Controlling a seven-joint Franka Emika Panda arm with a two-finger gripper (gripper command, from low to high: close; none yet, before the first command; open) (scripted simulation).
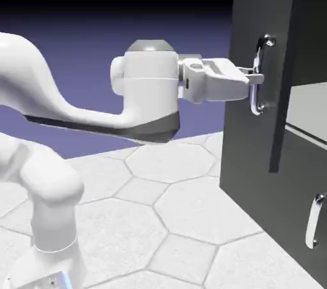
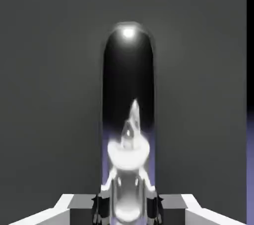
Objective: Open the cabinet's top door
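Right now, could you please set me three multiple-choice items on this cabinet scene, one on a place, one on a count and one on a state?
1. Where is the gripper?
A. At the top door's handle
B. At the lower handle
C. Resting on the table

2. How many silver handles show on the cabinet in the exterior view?
A. One
B. Two
C. Three

3. In what state is the top door?
A. Flush and closed
C. Taken off the cabinet
B. Swung partly open

Answers:
1 A: the fingers sit around the upper handle, and the hand view shows it large between the tips.
2 B: one curved handle is on the top door, one on the panel below.
3 B: the door's edge stands out from the cabinet front, with a pale gap showing behind it.
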